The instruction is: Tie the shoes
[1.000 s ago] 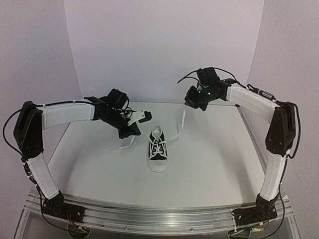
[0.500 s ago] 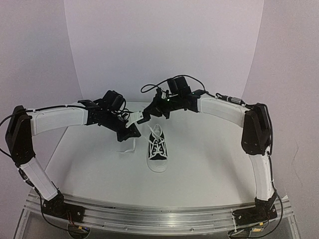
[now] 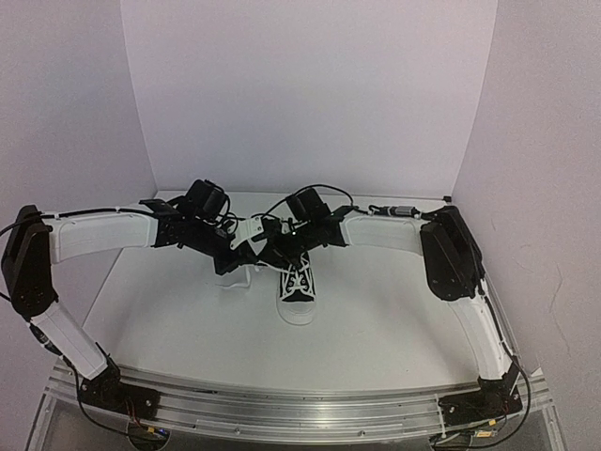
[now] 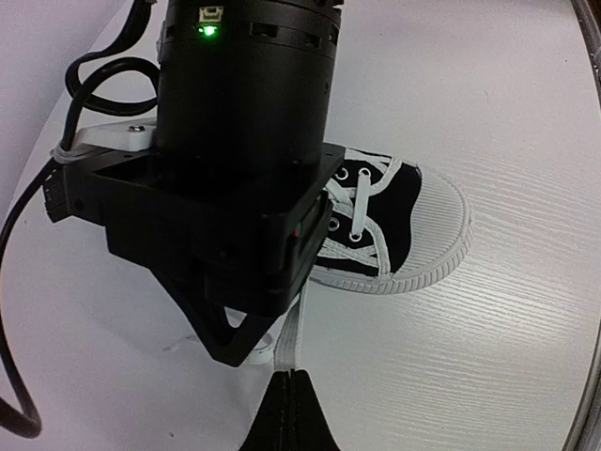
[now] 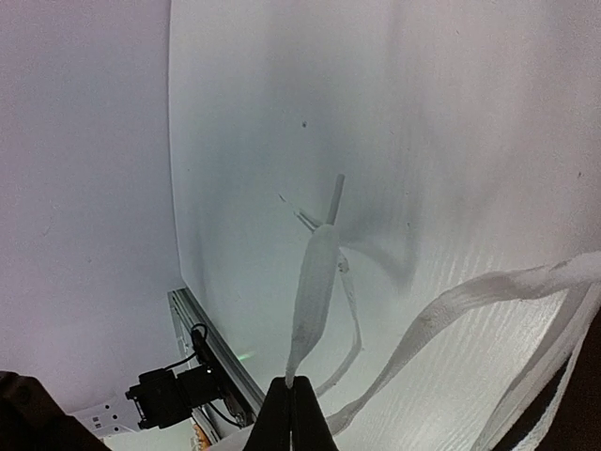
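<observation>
1. The worktop (image 3: 404,319) is white with a faint wood-like grain.
2. A small black sneaker (image 3: 299,293) stands on its sole near the middle, its white toe cap toward the near edge.
3. A stretch of white lace (image 3: 238,280) lies on the surface just left of the sneaker.

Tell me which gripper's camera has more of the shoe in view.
The left gripper's: the shoe shows behind the right gripper there. The right wrist view has laces on the table and only a bit of the shoe.
</observation>
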Tool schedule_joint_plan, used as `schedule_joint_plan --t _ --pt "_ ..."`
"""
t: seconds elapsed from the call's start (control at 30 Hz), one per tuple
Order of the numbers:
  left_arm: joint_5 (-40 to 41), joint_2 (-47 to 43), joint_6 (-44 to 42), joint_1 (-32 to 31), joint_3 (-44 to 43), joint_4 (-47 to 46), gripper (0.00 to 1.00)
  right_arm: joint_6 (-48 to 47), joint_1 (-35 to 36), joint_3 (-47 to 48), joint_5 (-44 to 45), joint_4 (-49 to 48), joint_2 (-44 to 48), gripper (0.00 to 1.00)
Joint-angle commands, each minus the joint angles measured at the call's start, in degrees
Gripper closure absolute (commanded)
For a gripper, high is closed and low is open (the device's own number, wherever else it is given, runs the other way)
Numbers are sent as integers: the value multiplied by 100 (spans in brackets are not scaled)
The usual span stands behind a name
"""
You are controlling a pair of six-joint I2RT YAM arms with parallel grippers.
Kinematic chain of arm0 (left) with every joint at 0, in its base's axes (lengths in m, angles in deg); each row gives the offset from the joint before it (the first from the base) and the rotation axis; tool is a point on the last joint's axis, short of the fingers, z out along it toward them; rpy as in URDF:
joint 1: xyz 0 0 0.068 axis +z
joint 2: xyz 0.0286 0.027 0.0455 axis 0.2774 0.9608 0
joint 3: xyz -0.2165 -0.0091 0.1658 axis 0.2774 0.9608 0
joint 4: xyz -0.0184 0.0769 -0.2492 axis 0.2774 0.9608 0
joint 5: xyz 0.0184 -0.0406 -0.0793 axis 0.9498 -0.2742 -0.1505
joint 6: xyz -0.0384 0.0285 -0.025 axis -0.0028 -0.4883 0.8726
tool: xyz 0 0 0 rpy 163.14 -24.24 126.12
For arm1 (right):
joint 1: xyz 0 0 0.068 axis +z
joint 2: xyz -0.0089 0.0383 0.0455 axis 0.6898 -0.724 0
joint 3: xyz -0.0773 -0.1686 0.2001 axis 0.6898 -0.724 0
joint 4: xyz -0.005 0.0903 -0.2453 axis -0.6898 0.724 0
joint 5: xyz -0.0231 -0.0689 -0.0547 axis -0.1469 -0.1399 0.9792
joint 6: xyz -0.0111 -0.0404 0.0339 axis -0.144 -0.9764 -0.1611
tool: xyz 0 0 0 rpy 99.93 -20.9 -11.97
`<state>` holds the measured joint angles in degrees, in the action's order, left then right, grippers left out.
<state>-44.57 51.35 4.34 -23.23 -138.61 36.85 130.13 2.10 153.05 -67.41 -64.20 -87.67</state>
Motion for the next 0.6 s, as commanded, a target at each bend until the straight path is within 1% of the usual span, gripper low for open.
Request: schedule_joint_plan --t 0.0,0.07,0.17,0.33,0.43,0.57 --pt "79 -274 -113 -15 151 -236 100 -119 -5 -262 -13 -103 127 100" --pt "85 -280 -128 -14 184 -275 100 -201 -1 -421 43 -110 265 100" --pt "89 -260 -291 -17 254 -344 100 -318 -1 -613 188 -85 461 89" --pt "168 -88 -344 -13 210 -496 100 -432 -2 -722 392 186 530 57" --pt "247 27 -309 -2 141 -579 100 -701 -9 -753 669 202 802 52" --pt "262 223 -114 164 -39 -626 100 -985 -58 -779 1148 209 1223 51"
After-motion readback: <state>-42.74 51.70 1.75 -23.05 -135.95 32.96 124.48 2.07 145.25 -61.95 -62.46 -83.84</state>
